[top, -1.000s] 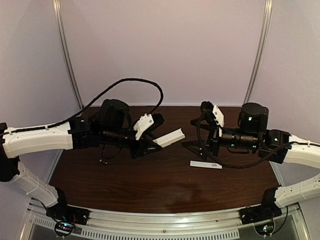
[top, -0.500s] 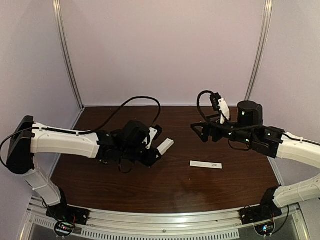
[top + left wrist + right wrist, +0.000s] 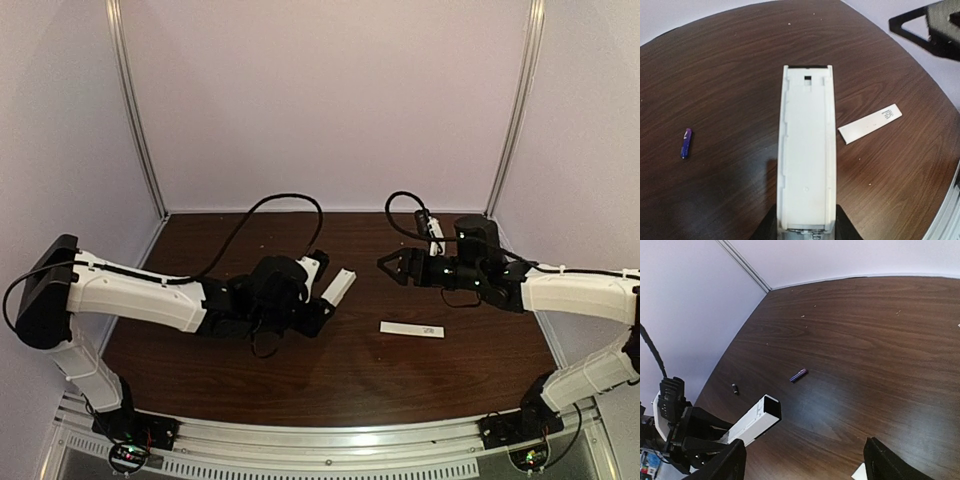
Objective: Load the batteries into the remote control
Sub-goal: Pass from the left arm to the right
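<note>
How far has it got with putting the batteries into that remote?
Early. Done: the remote control has its back open and empty, and a flat white strip, likely its cover, lies on the table. In hand: the left hand grips the remote control. Left: the purple battery and the dark battery both lie loose on the table, and the right hand is open, holding nothing.

Between left fingers [image 3: 846,231]: remote [image 3: 806,150], above counter [image 3: 730,65], tip toward back right. On counter left of remote: battery [image 3: 686,143]; right of it: strip [image 3: 870,123]; neither touching it. Apart from first, nearer left arm [image 3: 130,295]: second battery [image 3: 735,388]. Beyond strip, right of remote: right fingers [image 3: 882,465].
</note>
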`<state>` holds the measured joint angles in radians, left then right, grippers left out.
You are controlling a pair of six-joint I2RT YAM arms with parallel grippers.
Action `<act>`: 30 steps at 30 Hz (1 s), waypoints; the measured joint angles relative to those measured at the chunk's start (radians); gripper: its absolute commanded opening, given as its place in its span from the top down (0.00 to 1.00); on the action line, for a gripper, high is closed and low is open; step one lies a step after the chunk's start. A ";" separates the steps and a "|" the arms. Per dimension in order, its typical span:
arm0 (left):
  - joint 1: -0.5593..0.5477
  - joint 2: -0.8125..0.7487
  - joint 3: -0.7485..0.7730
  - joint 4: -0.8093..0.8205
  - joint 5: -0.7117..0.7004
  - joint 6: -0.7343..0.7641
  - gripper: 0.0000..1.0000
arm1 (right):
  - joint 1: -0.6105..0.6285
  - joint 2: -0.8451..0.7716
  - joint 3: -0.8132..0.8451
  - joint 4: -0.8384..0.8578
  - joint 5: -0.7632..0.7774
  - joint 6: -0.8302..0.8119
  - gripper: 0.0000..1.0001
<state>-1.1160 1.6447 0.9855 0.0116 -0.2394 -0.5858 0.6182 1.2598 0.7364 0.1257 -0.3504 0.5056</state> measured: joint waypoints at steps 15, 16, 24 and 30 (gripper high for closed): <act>-0.061 -0.013 -0.003 0.143 -0.100 0.028 1.00 | 0.083 0.187 -0.030 0.343 -0.149 0.384 0.32; -0.064 -0.014 -0.004 0.154 -0.106 0.029 1.00 | 0.083 0.195 -0.037 0.373 -0.149 0.407 0.35; -0.071 -0.014 -0.008 0.177 -0.137 0.042 1.00 | 0.103 0.250 -0.047 0.500 -0.152 0.525 0.49; -0.078 -0.014 -0.008 0.175 -0.146 0.061 1.00 | 0.125 0.286 -0.047 0.560 -0.161 0.575 0.50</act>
<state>-1.1942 1.6310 0.9775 0.1867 -0.3855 -0.5243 0.7429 1.5459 0.6895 0.6861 -0.5117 1.0801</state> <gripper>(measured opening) 0.316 0.501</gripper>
